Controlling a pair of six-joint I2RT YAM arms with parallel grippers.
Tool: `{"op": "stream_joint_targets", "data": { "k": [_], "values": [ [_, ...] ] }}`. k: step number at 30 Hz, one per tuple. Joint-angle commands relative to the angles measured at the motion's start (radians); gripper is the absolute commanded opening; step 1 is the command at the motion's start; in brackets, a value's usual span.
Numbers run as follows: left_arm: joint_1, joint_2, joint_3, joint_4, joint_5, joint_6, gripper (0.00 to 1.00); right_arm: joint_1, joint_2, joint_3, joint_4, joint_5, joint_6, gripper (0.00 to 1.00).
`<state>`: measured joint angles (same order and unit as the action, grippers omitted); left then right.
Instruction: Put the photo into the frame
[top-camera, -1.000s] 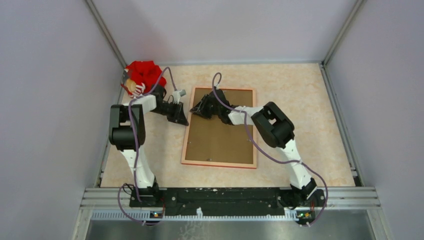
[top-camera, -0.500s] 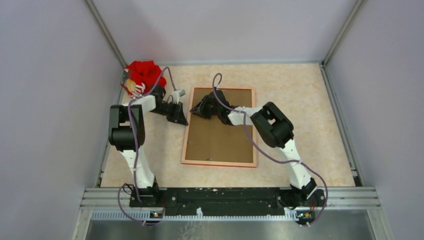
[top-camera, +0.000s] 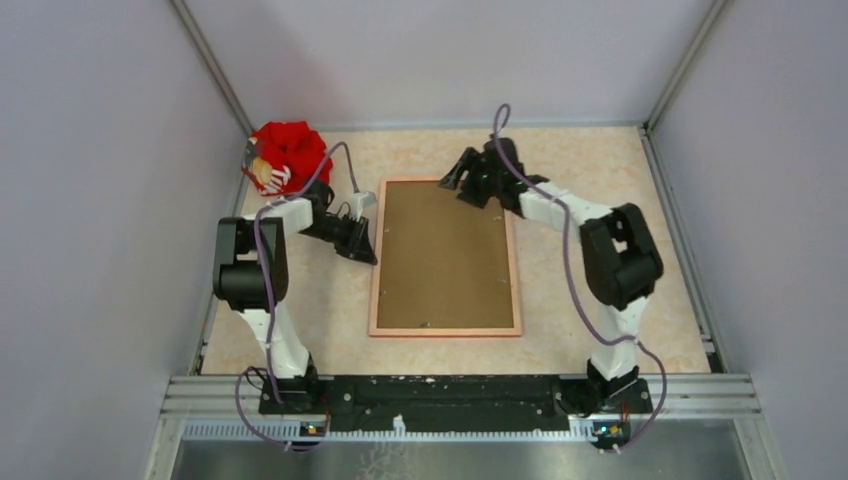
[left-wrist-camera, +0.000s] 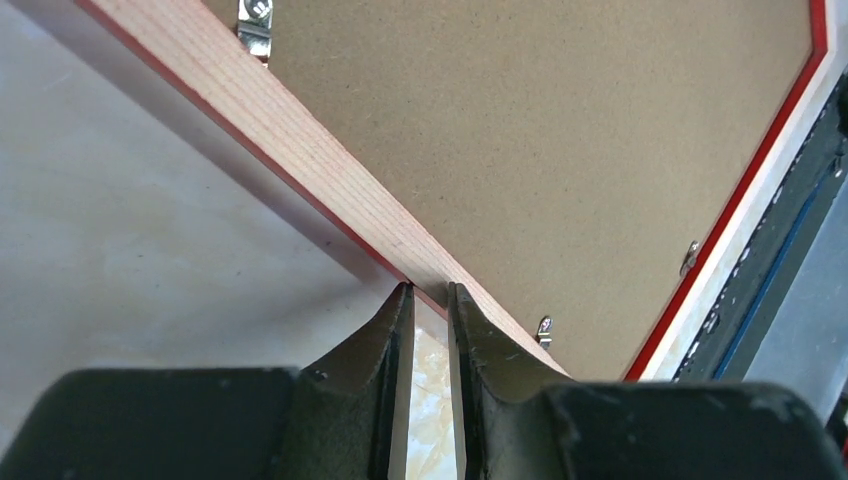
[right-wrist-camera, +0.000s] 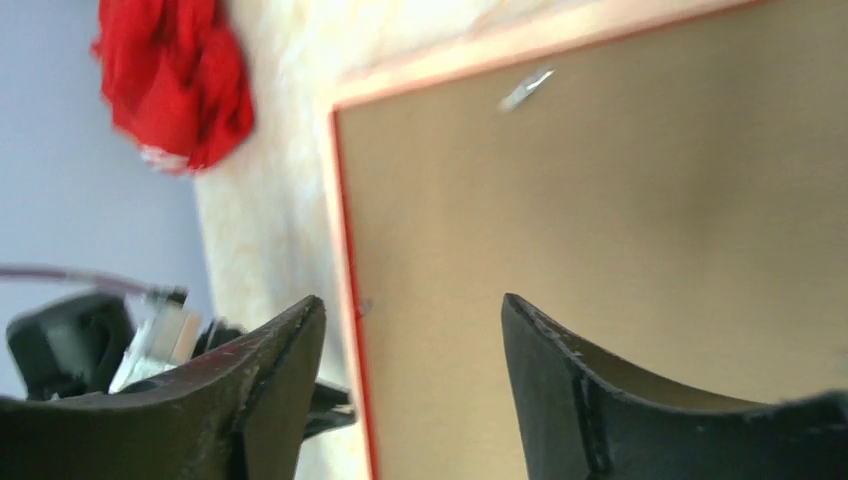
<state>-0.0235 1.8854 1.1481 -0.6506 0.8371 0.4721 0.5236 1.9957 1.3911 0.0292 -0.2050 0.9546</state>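
Frame (top-camera: 374, 290) lies face-down mid-table, long axis running away from the arms; the photo is not in view.
Backing panel (top-camera: 445, 255) fills it. Left gripper (left-wrist-camera: 430, 290), fingers nearly together, grips its left rail. Right gripper (right-wrist-camera: 410, 305), spread, hovers over the middle of the far rail.

left gripper (left-wrist-camera: 428, 292): jaws nearly together, thin slit, pale table (left-wrist-camera: 150, 260) showing through. tips meet the frame (left-wrist-camera: 300, 170) at its wood-coloured rail, red edge beneath. brown backing panel (left-wrist-camera: 540, 140) inside frame; metal clips (left-wrist-camera: 255, 22) along the rails.
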Motion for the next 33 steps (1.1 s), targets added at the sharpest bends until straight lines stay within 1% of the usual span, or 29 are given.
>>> {"op": "stream_joint_targets", "data": {
  "k": [1,2,4,6,9,15,18,21,26,30,33],
  "values": [
    [-0.042,-0.051,-0.058,-0.005,-0.045,0.096,0.24,-0.135,-0.209,-0.047,-0.272,0.193,-0.21,0.69],
    [-0.052,-0.053,-0.069,0.007,-0.06,0.101,0.24,-0.167,-0.23,-0.063,-0.293,0.236,-0.228,0.72],
    [-0.077,-0.054,-0.083,0.022,-0.083,0.112,0.24,-0.227,-0.226,-0.067,-0.348,0.262,-0.245,0.75],
    [-0.098,-0.058,-0.091,0.034,-0.099,0.122,0.25,-0.274,-0.189,-0.059,-0.379,0.246,-0.249,0.77],
    [-0.142,-0.068,-0.102,0.049,-0.135,0.136,0.25,-0.308,-0.12,-0.065,-0.354,0.207,-0.239,0.78],
    [-0.227,-0.068,-0.113,0.063,-0.181,0.148,0.25,-0.312,0.036,0.033,-0.354,0.089,-0.229,0.78],
    [-0.246,-0.059,-0.108,0.065,-0.183,0.146,0.25,-0.302,0.072,0.067,-0.339,0.047,-0.216,0.78],
    [-0.264,-0.048,-0.098,0.065,-0.183,0.143,0.25,-0.269,0.133,0.149,-0.36,0.014,-0.213,0.78],
    [-0.307,-0.024,-0.074,0.068,-0.165,0.12,0.25,-0.155,0.29,0.401,-0.458,-0.023,-0.221,0.78],
    [-0.361,-0.002,-0.046,0.058,-0.145,0.105,0.26,-0.069,0.426,0.649,-0.527,-0.067,-0.213,0.78],
    [-0.401,0.018,-0.017,0.041,-0.123,0.102,0.28,-0.034,0.522,0.845,-0.599,-0.099,-0.225,0.78]
  ]
}}
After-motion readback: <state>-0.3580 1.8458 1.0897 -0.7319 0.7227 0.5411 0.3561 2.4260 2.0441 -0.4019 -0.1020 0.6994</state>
